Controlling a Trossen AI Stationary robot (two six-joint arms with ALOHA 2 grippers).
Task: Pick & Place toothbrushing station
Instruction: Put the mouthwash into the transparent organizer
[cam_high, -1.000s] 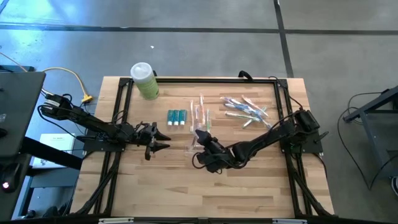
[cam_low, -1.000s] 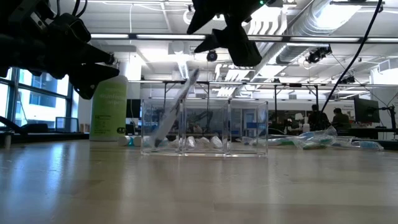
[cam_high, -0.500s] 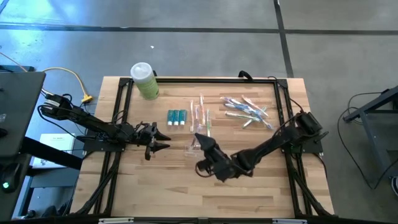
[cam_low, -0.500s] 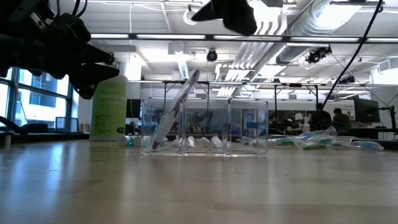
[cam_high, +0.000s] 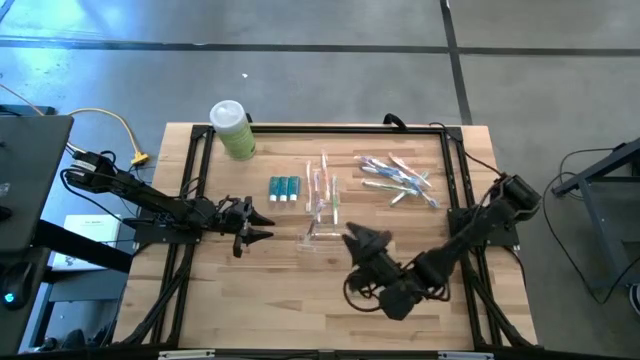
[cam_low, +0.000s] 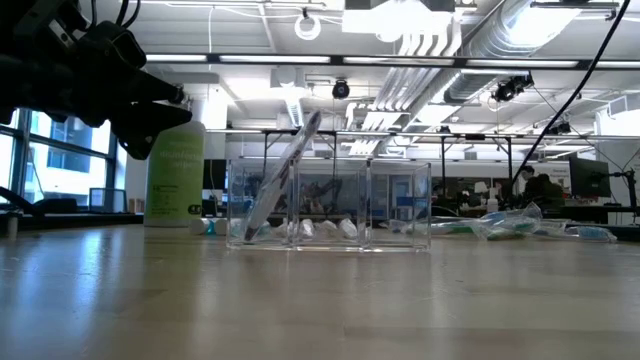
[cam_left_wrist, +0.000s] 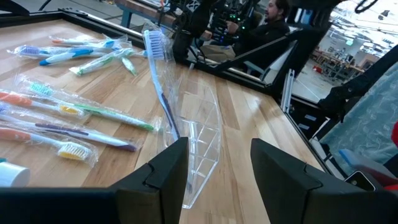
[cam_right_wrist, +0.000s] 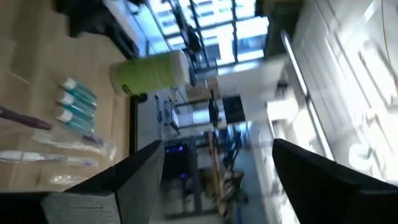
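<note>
The toothbrush leans upright in the left bay of the clear holder at mid-tabletop, so it counts as placed. The right gripper, jaws spread and empty, hangs just right of the holder, apart from the brush. More wrapped brushes wait far right. The left gripper, jaws part open and empty, waits left of the holder.
</note>
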